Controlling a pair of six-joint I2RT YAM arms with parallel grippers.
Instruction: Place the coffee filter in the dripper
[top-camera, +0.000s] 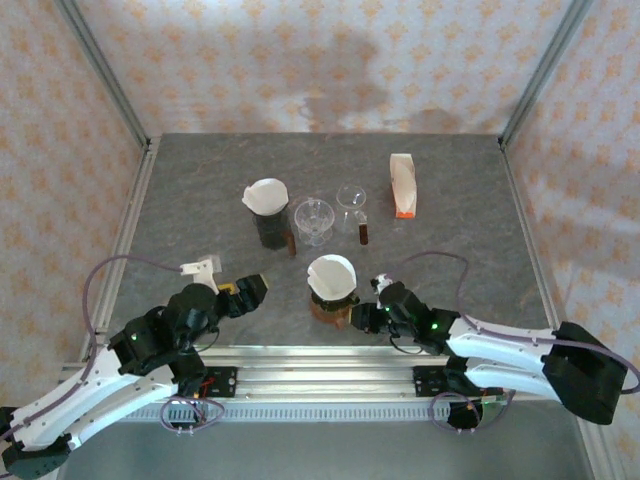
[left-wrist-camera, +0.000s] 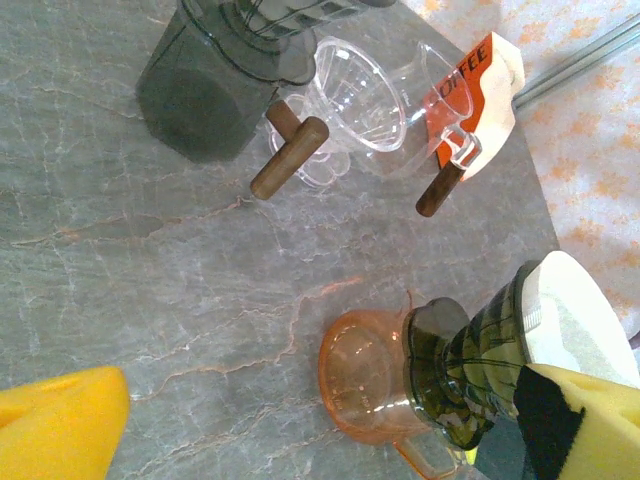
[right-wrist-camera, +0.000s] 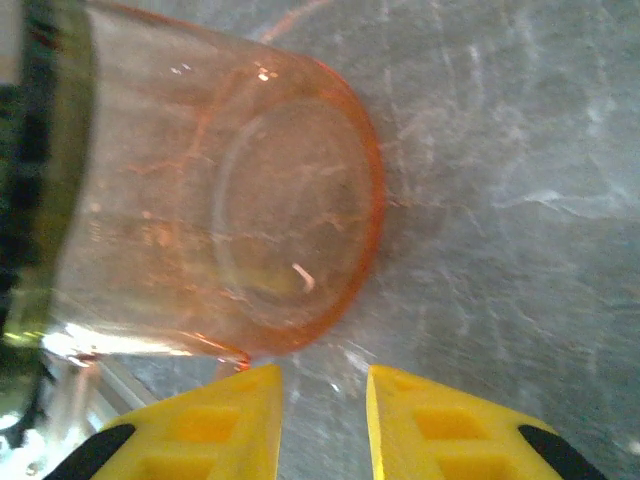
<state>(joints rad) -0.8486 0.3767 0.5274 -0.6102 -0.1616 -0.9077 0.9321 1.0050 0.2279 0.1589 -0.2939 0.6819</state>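
Grey stone-patterned table (top-camera: 200, 200) inside papered walls carries an orange glass cup (right-wrist-camera: 250, 200) with a green dripper (left-wrist-camera: 470, 370) on top, and a white coffee filter (top-camera: 331, 270) sits in that dripper. The right gripper (right-wrist-camera: 325, 390) is low just beside the cup's base, its jaws a narrow gap apart with only table between them. The left gripper (top-camera: 225, 282) stands wide apart and empty near the cup's other side.

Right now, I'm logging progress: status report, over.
Left claw wide open, empty. Right claw slightly open, empty, beside orange cup. Filter sits in dripper. Nothing in the way.
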